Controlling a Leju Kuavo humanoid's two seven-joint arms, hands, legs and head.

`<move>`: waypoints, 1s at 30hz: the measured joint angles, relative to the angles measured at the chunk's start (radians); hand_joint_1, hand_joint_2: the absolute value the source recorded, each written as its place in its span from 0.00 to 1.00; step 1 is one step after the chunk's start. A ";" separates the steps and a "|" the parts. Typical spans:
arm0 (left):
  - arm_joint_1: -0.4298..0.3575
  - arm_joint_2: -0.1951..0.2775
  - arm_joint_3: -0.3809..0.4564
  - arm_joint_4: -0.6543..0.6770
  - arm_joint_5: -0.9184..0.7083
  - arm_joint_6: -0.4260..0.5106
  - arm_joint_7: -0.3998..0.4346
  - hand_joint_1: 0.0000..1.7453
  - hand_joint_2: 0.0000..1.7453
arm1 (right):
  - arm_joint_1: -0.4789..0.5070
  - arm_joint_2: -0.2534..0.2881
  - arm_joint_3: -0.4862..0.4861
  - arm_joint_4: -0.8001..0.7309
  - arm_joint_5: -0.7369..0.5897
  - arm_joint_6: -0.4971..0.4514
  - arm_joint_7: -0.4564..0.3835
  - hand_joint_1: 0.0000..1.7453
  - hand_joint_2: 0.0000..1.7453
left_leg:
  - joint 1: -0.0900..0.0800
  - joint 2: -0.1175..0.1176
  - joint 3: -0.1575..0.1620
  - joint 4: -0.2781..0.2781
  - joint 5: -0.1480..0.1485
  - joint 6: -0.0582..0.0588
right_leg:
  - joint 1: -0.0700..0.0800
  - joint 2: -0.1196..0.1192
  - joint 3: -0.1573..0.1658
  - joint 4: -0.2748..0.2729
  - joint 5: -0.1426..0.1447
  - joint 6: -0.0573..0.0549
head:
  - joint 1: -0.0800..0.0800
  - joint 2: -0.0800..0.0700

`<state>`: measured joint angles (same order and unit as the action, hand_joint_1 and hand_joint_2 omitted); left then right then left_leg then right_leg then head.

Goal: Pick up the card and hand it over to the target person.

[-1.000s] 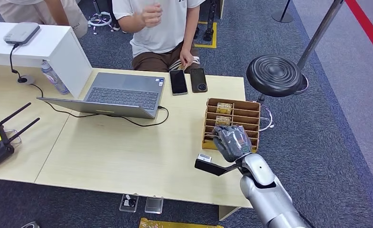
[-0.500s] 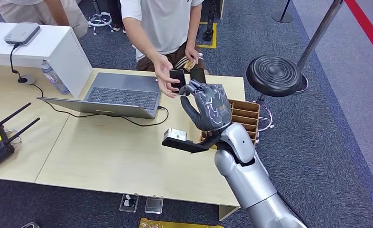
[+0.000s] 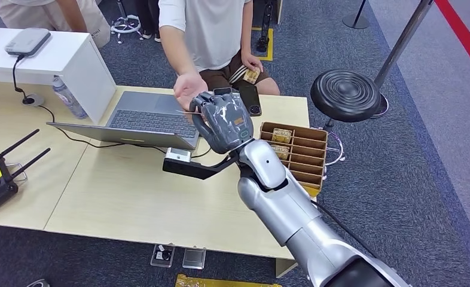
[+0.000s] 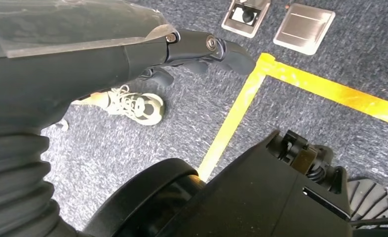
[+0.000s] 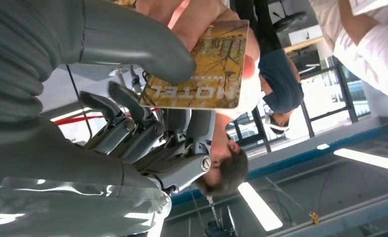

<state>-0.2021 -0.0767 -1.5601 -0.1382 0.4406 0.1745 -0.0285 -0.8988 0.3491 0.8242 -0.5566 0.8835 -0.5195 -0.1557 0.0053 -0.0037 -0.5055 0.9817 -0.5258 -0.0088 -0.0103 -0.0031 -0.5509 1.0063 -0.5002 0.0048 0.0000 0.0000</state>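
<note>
Pinching the card point(image 5: 198, 66) (yellow), right hand point(image 3: 223, 121) fingers point(image 5: 133, 47) meet the person's palm point(image 3: 189, 89).

1. Grey-blue carpet floor point(image 3: 394, 179) with yellow tape lines point(image 4: 231, 123).
2. Light wooden table point(image 3: 131, 197) at centre.
3. Black round stool point(image 3: 346, 94) at two o'clock.
4. White shelf point(image 3: 71, 60) at ten o'clock.
5. Ceiling strip lights point(image 5: 256, 207).

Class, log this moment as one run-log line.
stage: handover | right robot hand: holds card | person's hand: open beside card | left robot hand: hanging
</note>
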 joint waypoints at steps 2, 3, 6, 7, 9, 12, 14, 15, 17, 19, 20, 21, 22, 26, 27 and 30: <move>0.001 0.001 0.005 -0.001 0.006 -0.001 -0.007 0.00 1.00 | 0.000 0.000 0.000 0.004 -0.004 -0.007 0.001 0.00 1.00 | 0.000 0.000 0.000 0.000 0.000 0.000 | 0.000 0.000 0.000 0.000 0.000 0.000 | 0.000 0.000; 0.000 0.002 0.004 0.000 0.005 -0.001 -0.007 0.00 0.75 | 0.000 0.000 -0.002 0.005 -0.004 -0.010 0.000 0.00 1.00 | 0.000 0.000 0.000 0.000 0.000 0.000 | 0.000 0.000 0.000 0.000 0.000 0.000 | 0.000 0.000; -0.003 0.002 -0.003 0.000 0.000 -0.003 -0.004 0.00 0.00 | 0.002 0.000 -0.019 0.006 -0.001 -0.025 -0.013 0.00 1.00 | 0.000 -0.001 0.000 0.000 0.000 0.000 | 0.000 0.000 0.000 0.000 0.000 0.000 | 0.000 0.000; -0.006 0.003 -0.005 -0.001 -0.001 -0.002 -0.005 0.00 0.00 | 0.008 0.000 -0.039 0.002 0.002 -0.031 -0.026 0.00 1.00 | 0.000 -0.001 -0.001 0.000 0.000 0.000 | 0.000 -0.001 -0.001 0.000 0.000 0.000 | 0.000 0.000; -0.010 0.003 -0.006 0.000 0.003 0.001 -0.008 0.00 0.00 | 0.030 -0.005 -0.094 -0.018 0.018 -0.037 -0.059 0.00 0.50 | 0.000 -0.002 -0.001 0.000 0.000 0.000 | 0.000 -0.002 -0.001 0.000 0.000 0.000 | 0.000 0.000; -0.007 0.004 -0.003 -0.001 0.017 0.009 -0.012 0.00 0.00 | 0.074 -0.029 -0.176 -0.060 0.035 -0.025 -0.097 0.00 0.00 | 0.000 -0.003 -0.001 0.000 0.001 0.000 | 0.000 -0.003 0.000 -0.001 0.000 0.000 | 0.000 0.000; -0.002 0.005 -0.005 -0.001 0.020 0.009 -0.010 0.00 0.00 | 0.083 -0.045 -0.207 -0.056 0.040 -0.016 -0.098 0.00 0.25 | 0.001 -0.004 0.000 0.000 0.001 0.000 | 0.001 -0.004 0.001 -0.001 0.000 0.000 | 0.000 0.000; 0.000 0.006 -0.006 -0.001 0.020 0.008 -0.008 0.00 0.00 | 0.080 -0.049 -0.222 -0.043 0.042 -0.012 -0.097 0.00 0.50 | 0.001 -0.004 0.000 0.000 0.001 0.000 | 0.001 -0.004 0.001 -0.001 0.000 0.000 | 0.000 0.000; 0.002 0.006 -0.009 -0.001 0.021 0.006 -0.004 0.00 0.00 | 0.068 -0.056 -0.253 0.003 0.049 0.004 -0.090 0.00 1.00 | 0.000 -0.004 0.000 0.000 0.001 0.000 | 0.000 -0.004 0.001 -0.001 0.000 0.000 | 0.000 0.000; 0.001 0.007 -0.011 0.000 0.021 0.004 -0.003 0.00 0.00 | 0.055 -0.057 -0.276 0.054 0.060 0.011 -0.088 0.00 1.00 | 0.000 -0.004 0.000 0.000 0.001 0.000 | 0.000 -0.004 0.001 -0.001 0.000 0.000 | 0.000 0.000; 0.000 0.008 -0.011 0.000 0.020 0.004 -0.003 0.00 0.00 | 0.051 -0.058 -0.285 0.077 0.065 0.012 -0.086 0.00 1.00 | 0.000 -0.004 0.000 0.000 0.001 0.000 | 0.000 -0.004 0.001 -0.001 0.000 0.000 | 0.000 0.000; -0.002 0.009 -0.011 0.000 0.020 0.004 -0.003 0.00 0.00 | 0.049 -0.060 -0.292 0.096 0.068 0.012 -0.085 0.00 1.00 | 0.000 -0.004 0.000 0.001 0.001 0.000 | 0.000 -0.004 0.001 -0.001 0.000 0.000 | 0.000 0.000; -0.003 0.010 -0.010 0.000 0.021 0.006 -0.003 0.00 0.00 | 0.049 -0.061 -0.303 0.115 0.070 0.016 -0.081 0.00 1.00 | 0.000 -0.004 0.000 0.000 0.001 0.000 | 0.000 -0.004 0.001 -0.001 0.000 0.000 | 0.000 0.000; -0.006 0.013 -0.007 0.000 0.035 0.017 -0.007 0.00 0.00 | 0.071 -0.071 -0.365 0.146 0.042 0.014 -0.116 0.00 1.00 | 0.000 -0.004 0.000 0.000 0.001 0.000 | 0.000 -0.004 0.001 -0.001 0.000 0.000 | 0.000 0.000; -0.006 0.013 -0.007 0.000 0.039 0.018 -0.008 0.00 0.00 | 0.079 -0.075 -0.382 0.146 0.034 0.012 -0.129 0.00 1.00 | 0.000 -0.004 0.000 0.000 0.001 0.000 | 0.000 -0.004 0.001 -0.001 0.000 0.000 | 0.000 0.000; -0.001 0.014 -0.010 0.001 0.041 0.016 -0.004 0.00 0.00 | 0.105 -0.094 -0.415 0.138 0.022 -0.007 -0.141 0.00 1.00 | 0.000 -0.005 0.000 0.000 0.001 0.000 | 0.000 -0.004 0.001 -0.002 0.000 0.000 | 0.000 0.000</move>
<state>-0.2030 -0.0623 -1.5700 -0.1373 0.4817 0.1907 -0.0324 -0.7939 0.2550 0.4091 -0.4184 0.9054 -0.5264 -0.2971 0.0058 -0.0083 -0.5051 0.9815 -0.5249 -0.0087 -0.0098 -0.0075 -0.5494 1.0044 -0.5004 0.0049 0.0000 0.0000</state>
